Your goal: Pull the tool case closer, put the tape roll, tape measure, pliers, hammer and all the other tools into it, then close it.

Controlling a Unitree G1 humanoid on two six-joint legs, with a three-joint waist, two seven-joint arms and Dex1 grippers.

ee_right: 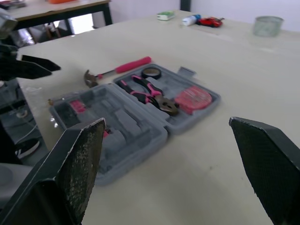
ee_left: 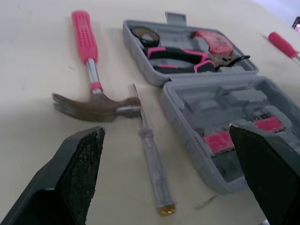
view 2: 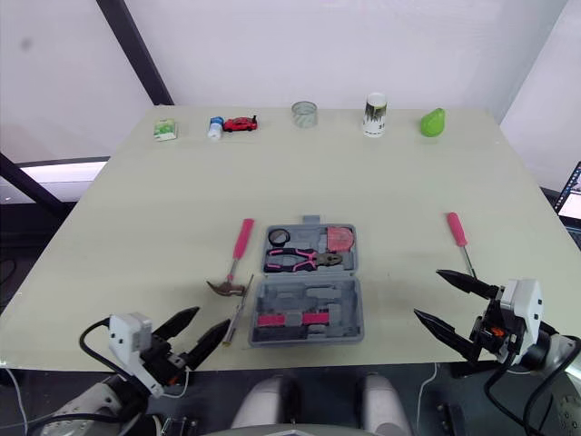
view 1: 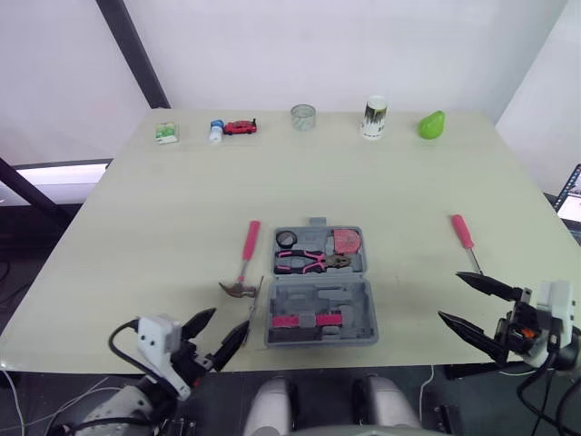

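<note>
The left gripper [view 1: 231,318] and right gripper [view 1: 448,295] are hovering spread and empty, flanking the open tool case [view 1: 320,291].

6 items are lining the far edge of the pale counter [view 1: 145,218]: a small green-and-white box [view 1: 166,133], a blue-and-white bottle [view 1: 216,131] lying just beside a red toy car [view 1: 241,127], a clear glass jar [view 1: 303,116], a white printed cup [view 1: 374,117] and a green pear-shaped object [view 1: 432,124].
</note>
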